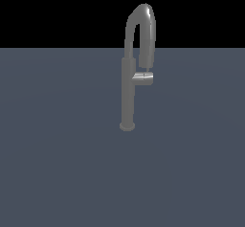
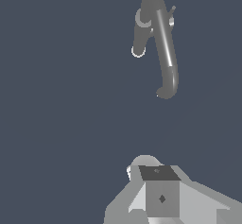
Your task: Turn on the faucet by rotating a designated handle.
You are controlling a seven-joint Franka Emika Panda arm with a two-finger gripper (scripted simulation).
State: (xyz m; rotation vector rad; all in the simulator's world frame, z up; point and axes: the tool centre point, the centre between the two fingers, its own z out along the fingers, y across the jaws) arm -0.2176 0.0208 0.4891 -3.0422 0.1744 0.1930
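The faucet is a slim grey tap that stands upright on the flat grey surface in the exterior view, with a round base flange and an arched spout that curves back down. The handle is a short grey cylinder sticking out from mid-column towards the exterior view's right, just under the spout tip. In the wrist view the faucet is seen from above and far off. Its handle mostly hides behind the spout. My gripper shows only as grey blocks at the frame edge, well apart from the faucet. Its jaws are not distinguishable.
A plain dark grey-blue surface spreads all around the faucet. A black background lies above the surface's far edge. The arm does not show in the exterior view.
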